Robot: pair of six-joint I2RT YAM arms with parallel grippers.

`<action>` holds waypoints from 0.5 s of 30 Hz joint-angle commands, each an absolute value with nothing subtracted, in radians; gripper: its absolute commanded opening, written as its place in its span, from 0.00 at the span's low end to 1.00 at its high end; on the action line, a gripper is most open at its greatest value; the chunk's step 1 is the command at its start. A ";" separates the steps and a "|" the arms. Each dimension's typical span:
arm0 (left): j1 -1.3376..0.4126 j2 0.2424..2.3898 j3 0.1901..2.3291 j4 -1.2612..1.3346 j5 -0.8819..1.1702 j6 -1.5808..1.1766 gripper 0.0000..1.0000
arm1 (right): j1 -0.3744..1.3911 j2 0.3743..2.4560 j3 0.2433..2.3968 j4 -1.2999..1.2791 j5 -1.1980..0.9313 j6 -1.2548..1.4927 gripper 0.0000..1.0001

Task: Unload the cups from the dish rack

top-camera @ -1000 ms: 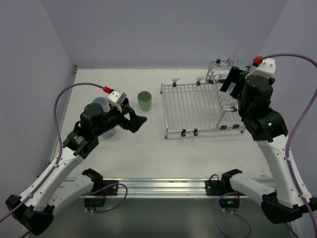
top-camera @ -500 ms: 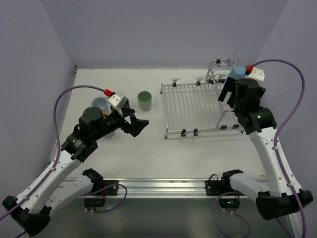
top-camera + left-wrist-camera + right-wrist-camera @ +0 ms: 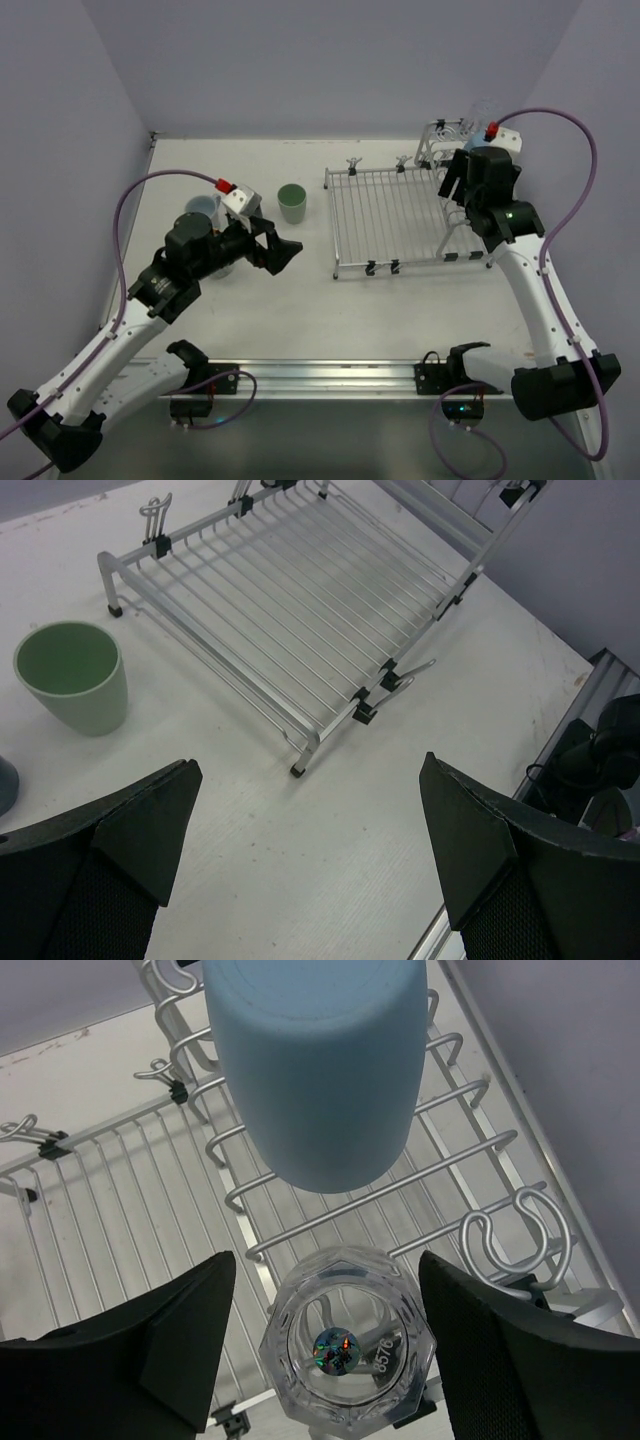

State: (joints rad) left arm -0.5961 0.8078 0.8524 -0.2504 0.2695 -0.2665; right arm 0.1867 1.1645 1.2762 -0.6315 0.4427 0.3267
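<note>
**Work surface and enclosure**

A white table [image 3: 300,320] fills the middle of the overhead view. Its top is matte and, seen close from the left wrist, faintly streaked. Plain lavender walls [image 3: 330,70] close it in at the back and on both sides, meeting the tabletop along straight seams. A silver metal rail [image 3: 320,372] runs along the table's near edge, parallel to it. The right wrist view shows a strip of tabletop at upper left and wall at right.
</note>
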 commanded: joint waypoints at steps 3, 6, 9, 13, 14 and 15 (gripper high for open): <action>-0.598 0.816 0.845 -0.210 0.276 -0.242 1.00 | 0.181 1.143 1.296 -0.577 0.488 0.308 0.67; -0.598 0.824 0.845 -0.207 0.287 -0.247 1.00 | 0.181 1.103 1.281 -0.569 0.497 0.305 0.51; -0.598 0.833 0.845 -0.201 0.301 -0.255 1.00 | 0.181 1.063 1.282 -0.561 0.500 0.292 0.42; -0.598 0.845 0.847 -0.181 0.336 -0.275 1.00 | 0.181 1.025 1.308 -0.563 0.482 0.276 0.37; -0.598 0.848 0.847 -0.170 0.348 -0.281 1.00 | 0.181 1.014 1.322 -0.564 0.471 0.273 0.36; -0.598 0.854 0.845 -0.163 0.356 -0.287 1.00 | 0.181 1.008 1.331 -0.584 0.442 0.275 0.36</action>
State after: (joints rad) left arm -0.5961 0.8459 0.8524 -0.2405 0.3061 -0.2707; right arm 0.1822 1.0420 1.2766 -0.6121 0.4763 0.2943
